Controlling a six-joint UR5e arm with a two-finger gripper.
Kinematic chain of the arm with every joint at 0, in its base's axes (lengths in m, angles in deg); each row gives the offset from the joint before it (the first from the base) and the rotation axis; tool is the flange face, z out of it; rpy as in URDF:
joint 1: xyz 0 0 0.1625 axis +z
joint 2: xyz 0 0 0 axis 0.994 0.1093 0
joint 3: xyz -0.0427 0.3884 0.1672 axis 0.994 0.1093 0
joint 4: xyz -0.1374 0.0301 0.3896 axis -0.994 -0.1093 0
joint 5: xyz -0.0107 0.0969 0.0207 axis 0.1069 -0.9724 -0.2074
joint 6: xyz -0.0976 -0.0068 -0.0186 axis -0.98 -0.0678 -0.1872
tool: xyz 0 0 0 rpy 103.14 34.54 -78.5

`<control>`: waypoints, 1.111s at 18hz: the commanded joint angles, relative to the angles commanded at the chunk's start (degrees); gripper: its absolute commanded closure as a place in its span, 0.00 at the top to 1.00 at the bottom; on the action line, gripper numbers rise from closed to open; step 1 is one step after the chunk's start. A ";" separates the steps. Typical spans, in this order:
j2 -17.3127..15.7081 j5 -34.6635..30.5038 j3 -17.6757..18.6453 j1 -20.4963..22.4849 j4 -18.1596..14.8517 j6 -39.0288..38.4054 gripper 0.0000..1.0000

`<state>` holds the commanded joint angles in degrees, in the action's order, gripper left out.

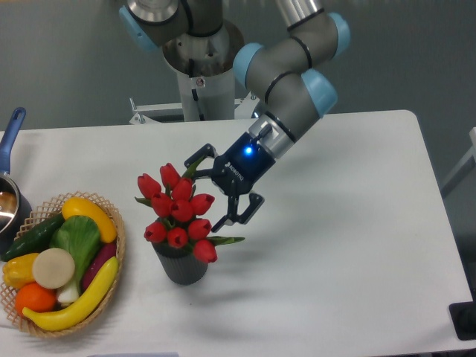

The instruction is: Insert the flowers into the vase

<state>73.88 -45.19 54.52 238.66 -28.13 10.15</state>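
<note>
Matt ribbed vase [181, 267], seemingly plastic flowers [178, 212], woven wicker basket [111, 282]

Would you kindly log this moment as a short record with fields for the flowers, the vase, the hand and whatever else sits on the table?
flowers: red tulip bunch standing in the vase, heads spreading wider than its mouth
vase: dark grey ribbed cylinder, upright on the white table
hand: open, fingers spread just right of the bunch, holding nothing
basket: wicker, at the left, filled with toy vegetables
pot: blue-handled, at the left edge, partly out of view
</note>
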 joint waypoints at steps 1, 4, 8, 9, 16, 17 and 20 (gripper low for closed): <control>-1.50 -3.60 -0.08 1.06 0.17 0.09 1.00; -4.58 -16.60 -2.62 4.14 0.26 0.18 1.00; -4.59 -24.99 -10.17 5.89 0.09 0.09 1.00; -4.67 -25.17 -11.58 7.21 0.00 0.09 1.00; -5.73 -38.08 -17.57 9.94 -2.80 0.87 1.00; -5.99 -38.17 -18.18 10.29 -5.34 5.66 1.00; -8.44 -38.26 -18.45 15.10 -14.64 21.82 1.00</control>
<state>65.43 -83.46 36.07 253.77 -42.77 31.97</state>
